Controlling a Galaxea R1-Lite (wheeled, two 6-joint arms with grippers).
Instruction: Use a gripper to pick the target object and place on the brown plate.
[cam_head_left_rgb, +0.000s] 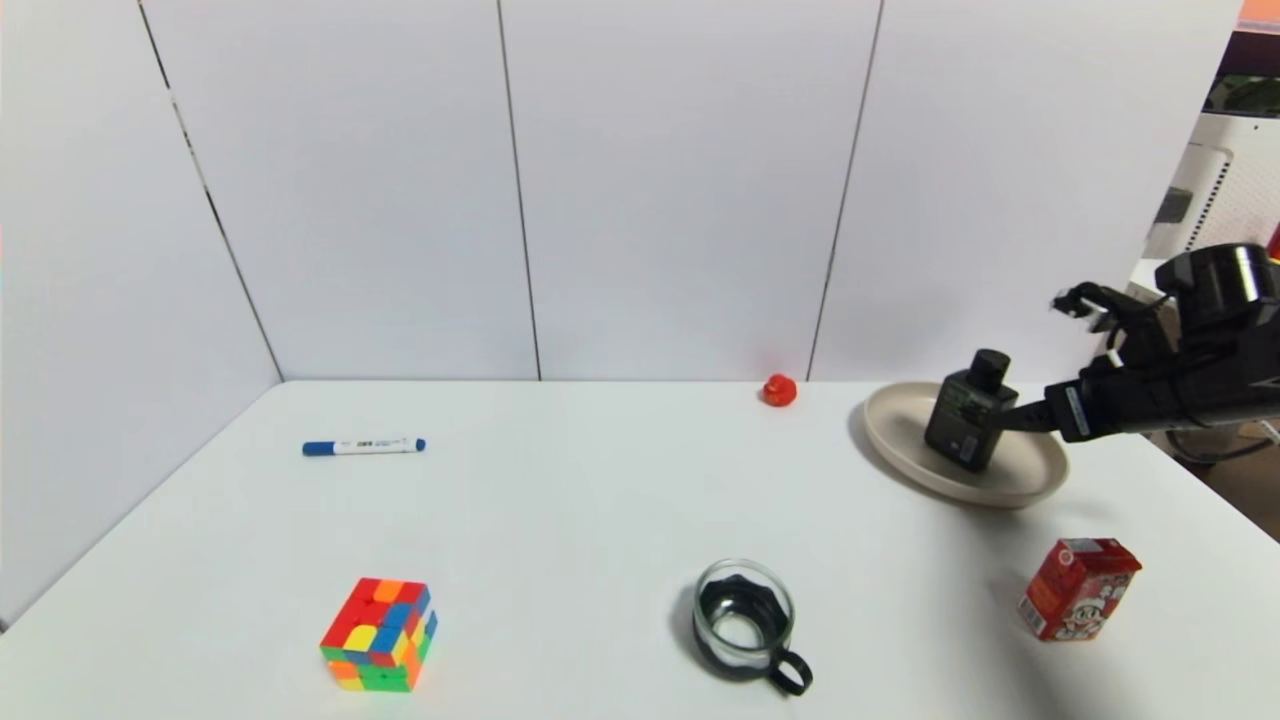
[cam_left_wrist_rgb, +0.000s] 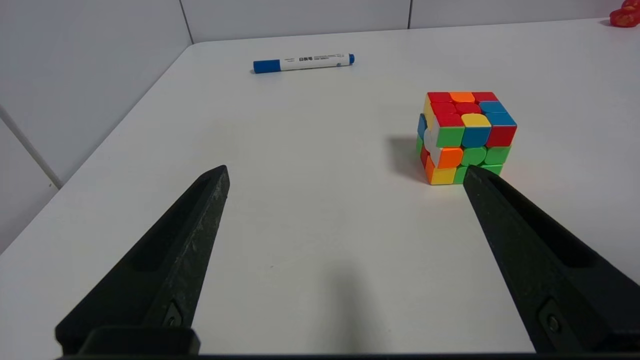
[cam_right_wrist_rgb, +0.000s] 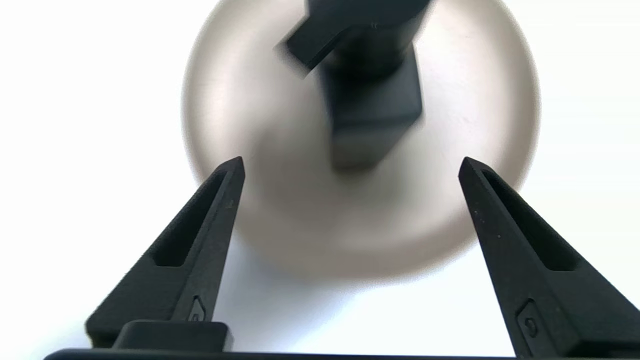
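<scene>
White desk (cam_head_left_rgb: 600, 500) w/ white panel walls behind. Brown plate (cam_head_left_rgb: 1020, 478) sat far right; the black bottle (cam_head_left_rgb: 968, 412) stood upright on it, cap up, label facing the camera. Right end effector (cam_head_left_rgb: 1010, 420) came in from the right edge, tip just beside or touching the bottle's right side; fingers' spread not clear from here. Small red object (cam_head_left_rgb: 779, 390) sat near the back wall, left of the plate. Blue-capped marker (cam_head_left_rgb: 364, 446) lay at back left. Colour cube (cam_head_left_rgb: 380, 621) at front left, glass cup w/ black handle (cam_head_left_rgb: 748, 625) front centre, red carton (cam_head_left_rgb: 1080, 588) front right, all well apart.
</scene>
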